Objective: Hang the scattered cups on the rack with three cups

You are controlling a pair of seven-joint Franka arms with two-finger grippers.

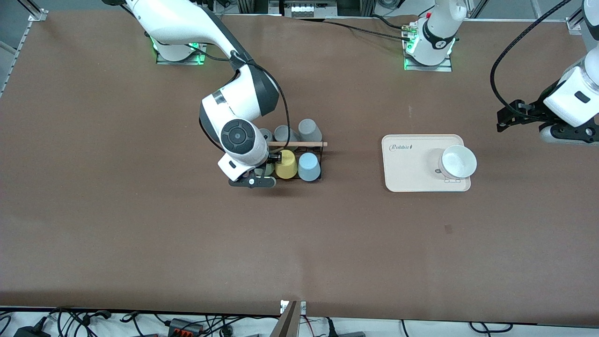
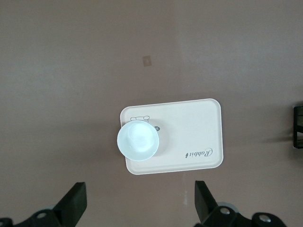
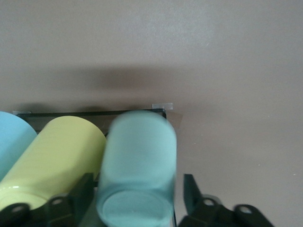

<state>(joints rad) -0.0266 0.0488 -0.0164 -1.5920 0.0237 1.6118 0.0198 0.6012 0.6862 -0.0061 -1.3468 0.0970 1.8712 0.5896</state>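
Note:
The black wire rack (image 1: 322, 161) with a wooden rod (image 1: 299, 143) stands mid-table. The light blue cup (image 1: 309, 167) sits upside down on a peg in its nearer row, beside a yellow cup (image 1: 286, 164). The pale sage green cup (image 3: 137, 161) sits beside the yellow cup (image 3: 57, 156) at the rack's end toward the right arm; the right hand mostly hides it in the front view. My right gripper (image 3: 138, 182) is open around the green cup, with a gap at each finger. My left gripper (image 1: 501, 120) is open and empty, waiting above the table near the left arm's end.
Three grey cups (image 1: 309, 127) stand in the rack's farther row. A cream tray (image 1: 402, 168) with a white bowl (image 1: 458, 161) lies toward the left arm's end; both show in the left wrist view (image 2: 189, 127). The rack's frame (image 3: 94, 113) edges bare table.

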